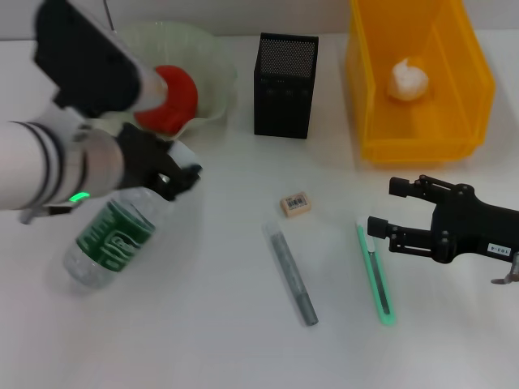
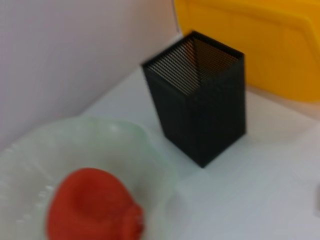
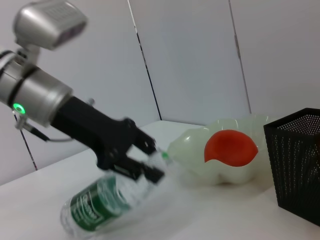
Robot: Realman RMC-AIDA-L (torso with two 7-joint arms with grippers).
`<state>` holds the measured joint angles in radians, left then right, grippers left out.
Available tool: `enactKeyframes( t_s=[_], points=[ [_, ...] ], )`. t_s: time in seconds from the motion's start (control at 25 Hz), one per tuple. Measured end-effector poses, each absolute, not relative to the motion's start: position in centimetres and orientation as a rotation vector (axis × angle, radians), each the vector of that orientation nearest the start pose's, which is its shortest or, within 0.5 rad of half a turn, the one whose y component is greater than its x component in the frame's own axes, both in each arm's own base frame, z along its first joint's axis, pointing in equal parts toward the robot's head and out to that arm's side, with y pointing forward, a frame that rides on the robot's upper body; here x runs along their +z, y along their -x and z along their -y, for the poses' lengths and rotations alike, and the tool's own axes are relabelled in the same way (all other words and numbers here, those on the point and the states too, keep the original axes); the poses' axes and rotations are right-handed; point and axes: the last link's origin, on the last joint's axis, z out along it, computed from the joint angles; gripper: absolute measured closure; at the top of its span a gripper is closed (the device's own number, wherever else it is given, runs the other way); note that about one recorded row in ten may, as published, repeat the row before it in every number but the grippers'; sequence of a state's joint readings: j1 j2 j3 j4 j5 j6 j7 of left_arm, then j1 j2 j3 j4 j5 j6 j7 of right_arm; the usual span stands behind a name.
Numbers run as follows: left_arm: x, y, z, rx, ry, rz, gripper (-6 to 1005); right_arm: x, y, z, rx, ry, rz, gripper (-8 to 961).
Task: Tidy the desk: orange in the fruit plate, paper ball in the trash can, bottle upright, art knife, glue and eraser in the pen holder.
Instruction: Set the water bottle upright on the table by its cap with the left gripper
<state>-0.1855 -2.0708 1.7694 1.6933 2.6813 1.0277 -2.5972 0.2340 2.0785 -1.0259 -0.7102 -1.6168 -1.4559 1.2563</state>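
Note:
My left gripper [image 1: 177, 174] is shut on the neck of the clear bottle with a green label [image 1: 113, 235], which leans tilted over the table; the right wrist view shows the grip [image 3: 142, 162] and the bottle [image 3: 97, 205]. The orange [image 1: 166, 97] lies in the pale green fruit plate [image 1: 212, 61]. The paper ball [image 1: 408, 79] lies in the yellow bin [image 1: 454, 138]. The black mesh pen holder [image 1: 285, 85] stands upright. The eraser [image 1: 296, 203], grey glue stick [image 1: 290, 274] and green art knife [image 1: 375, 275] lie on the table. My right gripper [image 1: 383, 207] is open just above the knife's far end.
The left wrist view shows the orange [image 2: 92, 207], the plate [image 2: 125, 145], the pen holder [image 2: 200, 115] and the yellow bin [image 2: 260, 40]. A wall stands behind the table.

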Motion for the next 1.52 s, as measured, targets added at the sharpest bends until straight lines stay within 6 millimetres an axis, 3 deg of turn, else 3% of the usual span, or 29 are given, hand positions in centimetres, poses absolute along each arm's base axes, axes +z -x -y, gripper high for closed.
enactKeyframes(
  t_s=[0.08, 0.52, 0.88, 1.52],
  points=[
    [0.2, 18.6, -31.3, 0.143, 2.374, 0.526, 535, -1.2, -29.9, -27.3, 0.778, 2.579, -0.652, 125],
    [5.1, 21.1, -29.1, -0.229, 2.377, 0.465, 516, -1.2, -29.7, -27.5, 0.782, 2.582, -0.653, 125],
    [6.0, 22.4, -28.9, -0.333, 2.348, 0.450, 500, -1.2, -29.5, -27.7, 0.787, 2.587, -0.645, 125],
    [5.9, 22.9, -29.7, -0.361, 2.322, 0.481, 472, -1.2, -29.5, -27.6, 0.791, 2.590, -0.648, 125]
  ],
)
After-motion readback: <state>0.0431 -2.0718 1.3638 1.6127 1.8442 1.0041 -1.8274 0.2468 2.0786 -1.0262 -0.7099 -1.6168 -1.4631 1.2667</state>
